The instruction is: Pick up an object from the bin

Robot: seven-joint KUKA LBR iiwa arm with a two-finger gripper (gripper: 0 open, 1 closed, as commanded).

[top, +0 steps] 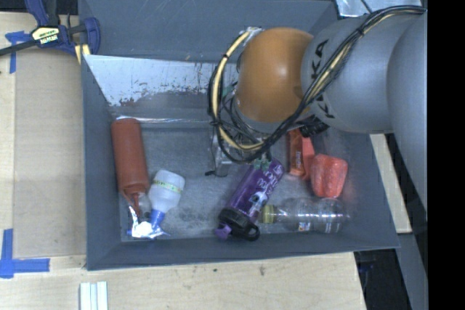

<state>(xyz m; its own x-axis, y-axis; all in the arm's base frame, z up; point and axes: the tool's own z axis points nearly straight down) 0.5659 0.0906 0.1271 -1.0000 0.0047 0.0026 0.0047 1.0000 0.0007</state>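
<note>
brown bottle lying lengthwise at left, small white bottle with green label just beside its neck, blue-and-white scrap below both, clear bottle on its side at lower right, red lump just above it, orange box just left of the lump

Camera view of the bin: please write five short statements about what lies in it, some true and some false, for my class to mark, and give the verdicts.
1. A brown bottle lies along the left side of the bin. True.
2. The purple bottle stands upright. False: it lies on its side, with its black cap toward the near wall.
3. A clear bottle lies to the right of the purple bottle's cap. True.
4. The red lump rests on the brown bottle. False: it lies at the right of the bin, well apart from that bottle.
5. A small white bottle lies beside the brown bottle. True.
</note>
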